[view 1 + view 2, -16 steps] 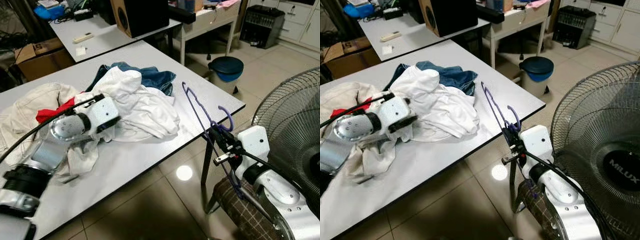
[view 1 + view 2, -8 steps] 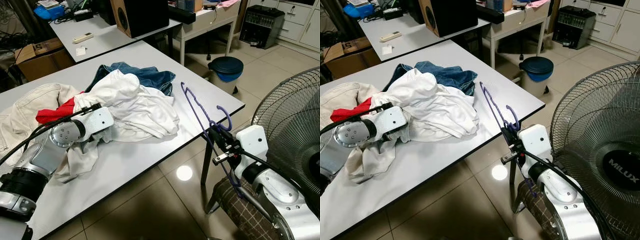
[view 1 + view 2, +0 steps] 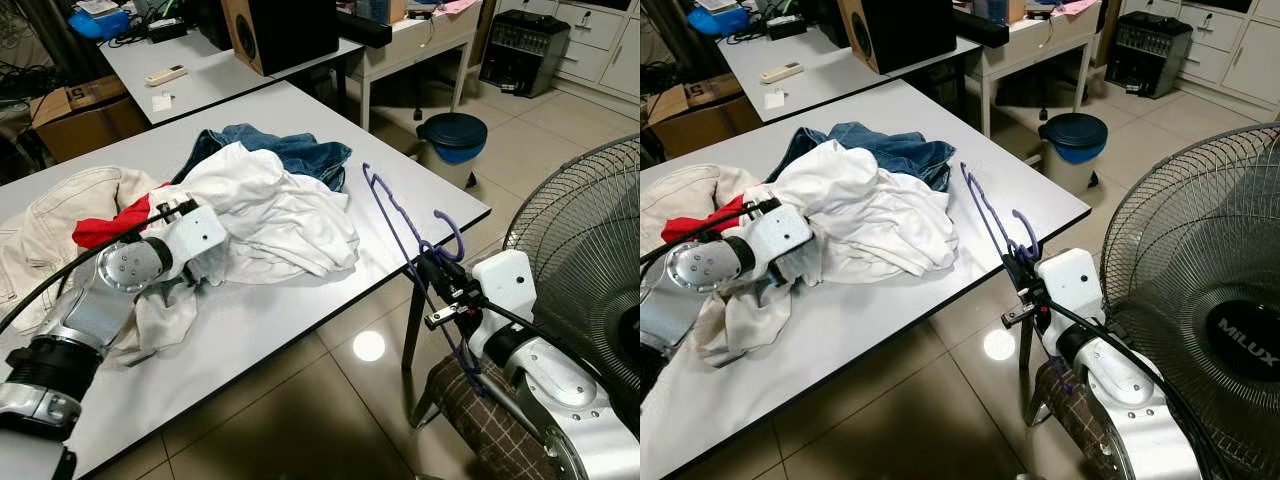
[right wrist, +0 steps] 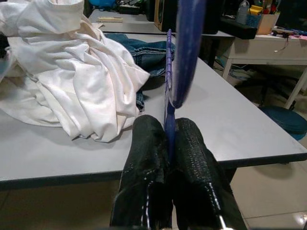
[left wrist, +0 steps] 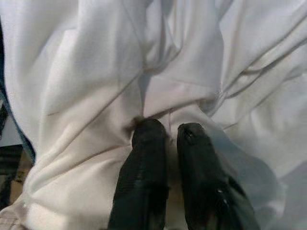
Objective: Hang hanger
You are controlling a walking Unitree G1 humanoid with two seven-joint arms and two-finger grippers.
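Your right gripper (image 4: 169, 143) sits just off the near right edge of the grey rectangular table (image 3: 300, 310), its two black fingers (image 4: 146, 158) pressed together on the thin purple plastic hanger (image 3: 400, 215), which stands tilted above the table's right corner with its hook curling up beside the white wrist housing. Your left gripper (image 5: 168, 139) is over on the left side of the table, pushed into the crumpled white cotton garment (image 3: 280, 210); its fingertips (image 5: 149, 136) are nearly closed, with a fold of that white cloth bunched between and around them. Behind the white garment, on the far side of the pile, lies a pair of blue denim jeans (image 3: 300, 150), and to the left a beige jacket (image 3: 60, 215) with a scrap of red fabric (image 3: 105, 225) beside it. A large round wire-caged floor fan (image 3: 1200, 310) stands at the right, and a dark blue lidded bin (image 3: 452, 135) sits on the tiled floor beyond the table.
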